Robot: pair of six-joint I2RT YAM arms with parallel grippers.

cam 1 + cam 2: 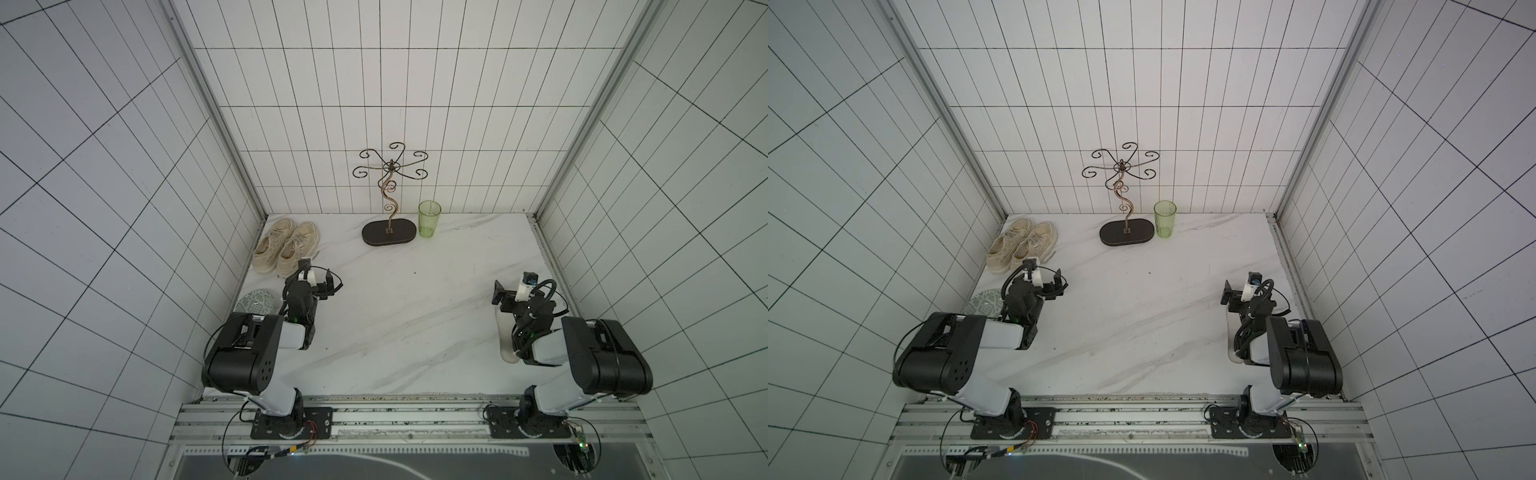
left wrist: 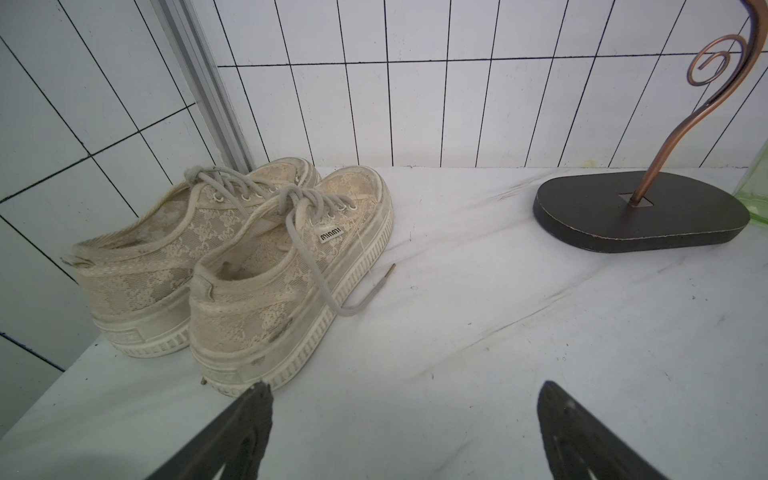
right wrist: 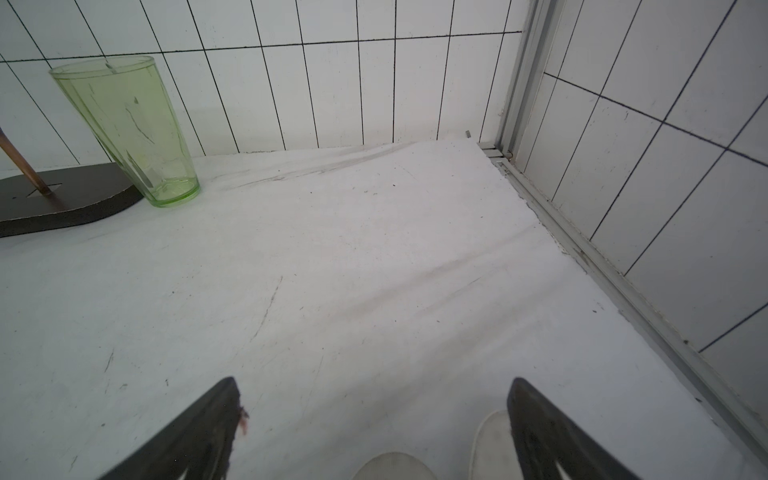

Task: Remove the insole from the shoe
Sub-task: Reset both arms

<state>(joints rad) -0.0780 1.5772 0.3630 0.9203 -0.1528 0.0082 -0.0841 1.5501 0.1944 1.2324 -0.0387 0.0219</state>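
The insole (image 1: 506, 349) lies flat on the table (image 1: 395, 316), outside the shoes and well apart from the stand (image 1: 388, 232) on its right-arm side. It sits just by the right gripper (image 3: 374, 388), whose jaws are spread wide and hold nothing. The shoes (image 1: 286, 247) sit side by side on the stand's other side with the left gripper (image 2: 403, 392) near their heels, equally wide and empty, and a green cup (image 1: 429, 218) is just beside the stand.

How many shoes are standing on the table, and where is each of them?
2. One shoe stands in the far left corner, next to the side wall. The other shoe stands close beside it, on the side away from that wall. None seems hidden.
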